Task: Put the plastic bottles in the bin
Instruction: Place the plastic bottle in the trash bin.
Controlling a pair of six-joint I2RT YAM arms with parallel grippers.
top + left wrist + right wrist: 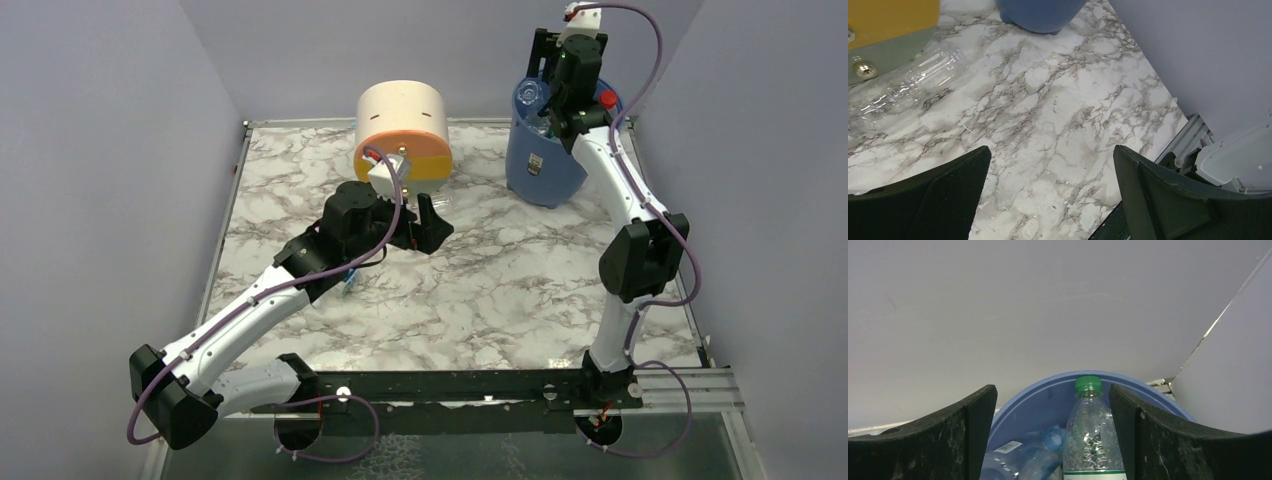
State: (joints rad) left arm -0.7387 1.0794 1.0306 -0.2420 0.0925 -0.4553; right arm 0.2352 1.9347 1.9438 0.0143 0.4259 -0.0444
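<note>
Two black fingers of the right gripper [1053, 412] stand apart over the bin [1033, 390], and the green-capped bottle [1093, 440] between them is not pinched. A wide gap shows on its left side, though on the right I cannot tell whether it brushes the pad. It stands upright, neck up, its lower part down inside the blue rim among other bottles [1020, 460] lying there. To finish this drop well, I judge the jaws should spread fully before the wrist lifts. The lift should go straight up, so that neither finger catches the cap and tips the bottle over the rim. The bin looks fairly full — a red cap [607, 98] sits at rim level in the top view — so a sideways swing could knock something out. Farther out, the left gripper [1052, 160] hangs wide open and empty above the marble table [1058, 115]. A clear bottle [913, 82] lies on its side ahead and to the left of its fingers, touching or just beside the base of the cream-and-orange drawer unit [888, 20]. That bottle is probably next, and the jaws should come across its body rather than along it, with care that it may roll or slide against the unit
</note>
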